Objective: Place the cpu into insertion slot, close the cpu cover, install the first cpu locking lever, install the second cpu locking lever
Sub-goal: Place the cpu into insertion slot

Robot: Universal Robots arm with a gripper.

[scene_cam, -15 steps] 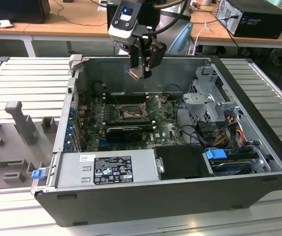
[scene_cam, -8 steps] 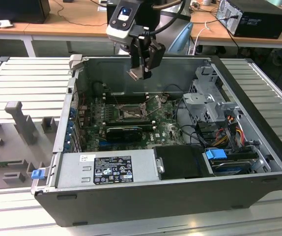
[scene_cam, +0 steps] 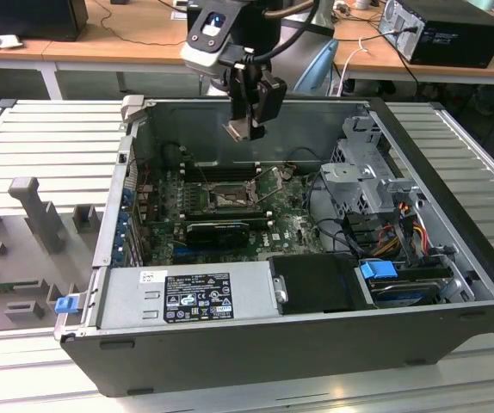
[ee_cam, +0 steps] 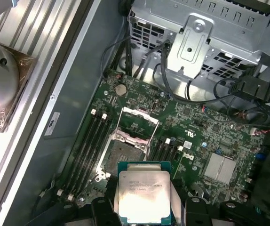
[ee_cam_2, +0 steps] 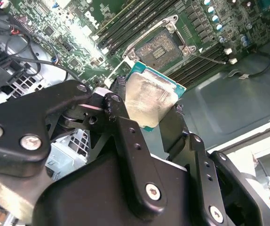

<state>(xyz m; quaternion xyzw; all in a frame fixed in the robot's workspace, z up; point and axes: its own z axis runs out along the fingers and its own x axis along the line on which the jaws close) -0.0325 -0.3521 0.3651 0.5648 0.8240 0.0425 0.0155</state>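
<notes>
My gripper (scene_cam: 249,127) hangs above the open computer case, shut on the cpu (scene_cam: 233,131), a flat silver square on a green-edged base. In both wrist views the cpu (ee_cam_2: 151,101) (ee_cam: 143,195) sits clamped between the two black fingers (ee_cam_2: 118,110), clear of the board. The insertion slot (ee_cam: 120,154) (ee_cam_2: 161,49) (scene_cam: 229,200) lies below it on the green motherboard, with nothing in it. The cpu cover (ee_cam: 137,123) stands swung up off the slot at one side. A thin locking lever (scene_cam: 269,182) sticks up beside the slot.
Long black memory slots (ee_cam: 89,143) flank the slot. A black card (scene_cam: 218,231) lies in front of it in the exterior view. The metal drive cage (scene_cam: 363,176) with cables fills the case's right; the power supply (scene_cam: 187,297) lines its near wall. Grey fixtures (scene_cam: 32,206) stand outside on the left.
</notes>
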